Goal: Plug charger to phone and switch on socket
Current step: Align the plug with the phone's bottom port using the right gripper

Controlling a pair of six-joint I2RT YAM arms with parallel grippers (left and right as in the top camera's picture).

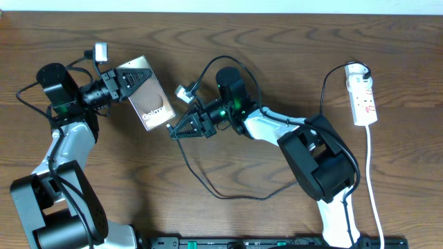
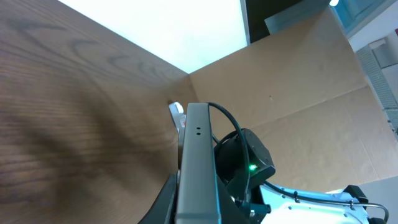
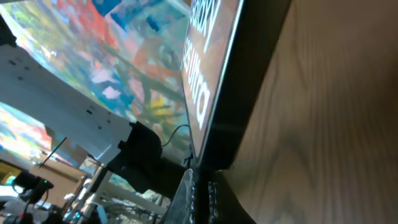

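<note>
My left gripper [image 1: 124,84] is shut on the phone [image 1: 154,105] at its upper-left end and holds it tilted above the table. In the left wrist view the phone's grey edge [image 2: 199,155] stands between my fingers [image 2: 198,211]. My right gripper [image 1: 174,131] is shut on the tip of the charger, right at the phone's lower end. The charger's thin black cable [image 1: 208,185] loops down across the table. The right wrist view shows the phone's lettered face [image 3: 208,68] just ahead of my closed fingers [image 3: 203,193]. The white socket [image 1: 363,97] lies at the far right, away from both grippers.
The socket's white cord [image 1: 372,180] runs down the right side to the front edge. A black bar [image 1: 277,242] lies along the table's front edge. My right arm [image 1: 311,155] crosses the middle right of the table. A white wall [image 2: 298,87] stands behind.
</note>
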